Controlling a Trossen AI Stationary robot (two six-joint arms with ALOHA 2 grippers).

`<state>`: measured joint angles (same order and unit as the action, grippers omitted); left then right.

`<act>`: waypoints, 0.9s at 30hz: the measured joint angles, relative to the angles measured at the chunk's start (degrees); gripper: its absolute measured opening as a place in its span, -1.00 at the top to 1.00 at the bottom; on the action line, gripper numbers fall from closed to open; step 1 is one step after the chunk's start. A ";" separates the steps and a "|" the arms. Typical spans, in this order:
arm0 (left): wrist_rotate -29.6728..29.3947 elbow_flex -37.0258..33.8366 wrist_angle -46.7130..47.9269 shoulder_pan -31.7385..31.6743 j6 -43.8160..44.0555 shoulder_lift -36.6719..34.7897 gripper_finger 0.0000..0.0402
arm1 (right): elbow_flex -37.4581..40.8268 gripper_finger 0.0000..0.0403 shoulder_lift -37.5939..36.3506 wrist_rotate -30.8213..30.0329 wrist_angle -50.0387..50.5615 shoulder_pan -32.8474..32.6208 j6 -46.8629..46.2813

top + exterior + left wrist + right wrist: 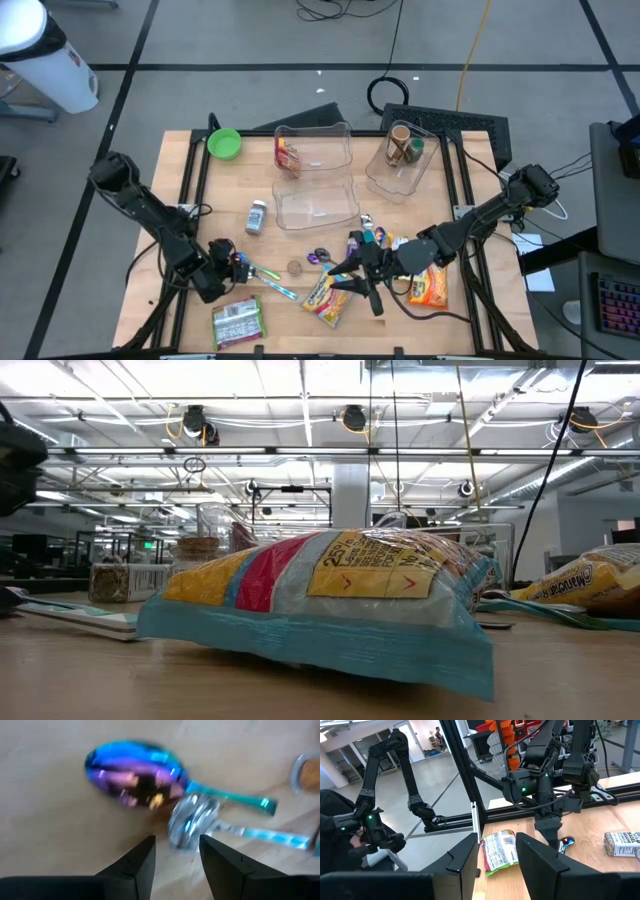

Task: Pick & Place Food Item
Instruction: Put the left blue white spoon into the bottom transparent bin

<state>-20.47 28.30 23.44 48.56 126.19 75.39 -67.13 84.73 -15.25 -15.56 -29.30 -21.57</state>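
- The left pincer (232,268) is hovering low over the table's (190,180) front-left part, its fingers (137,862) parted and gripping nothing.
- Just ahead of its tips, an iridescent spoon (135,772) and a small silvery piece (192,817) are lying on the wood; a teal handle (272,280) is running off toward the table's middle.
- A green-white packet (238,322) is lying just in front of this pincer, near the front edge.
- The right pincer (352,272) is hanging at the front-middle, fingers (457,857) apart with nothing between them.
- A snack bag (327,297), yellow, red and pale blue, is lying flat right beside it, toward the front edge, untouched.
- An orange bag (430,286) is sitting under that arm, behind the pincer.
- Spoons and other small items (372,236) are crowding just beyond the right pincer.
- Farther off, two clear bins (318,200), a jar (402,146) in a third bin, a green bowl (224,144) and a small can (257,217) are standing.
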 joint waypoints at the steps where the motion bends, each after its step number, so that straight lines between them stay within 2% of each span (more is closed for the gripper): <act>1: -0.66 -0.06 0.21 -0.33 -0.01 0.02 0.20 | 0.00 0.38 0.00 0.01 0.02 0.04 -0.01; 7: -0.44 -0.07 0.00 -2.97 -1.75 0.00 0.20 | 0.00 0.38 0.00 0.03 0.03 0.48 0.23; 14: 5.12 -0.01 -0.15 -5.90 -6.88 -0.11 0.23 | 0.00 0.38 0.00 0.04 0.20 0.83 0.23; 17: 5.82 0.00 -0.47 -6.50 -8.29 -0.11 0.38 | 0.00 0.38 0.00 0.07 1.00 0.81 0.23; 20: 6.56 -0.15 -1.96 -7.07 -10.81 -0.08 0.64 | 0.00 0.38 0.00 0.07 1.48 0.81 0.23; 23: 7.37 -0.01 -7.75 -7.47 -14.59 -0.16 0.91 | 0.00 0.38 0.00 0.07 1.82 0.83 0.23; 27: 9.96 -0.01 -12.99 -8.26 -20.01 -0.13 0.93 | 0.00 0.38 0.00 0.07 2.04 0.82 0.72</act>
<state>-10.51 28.28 10.45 40.29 106.18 75.26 -67.13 84.73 -15.18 -13.52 -28.48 -20.85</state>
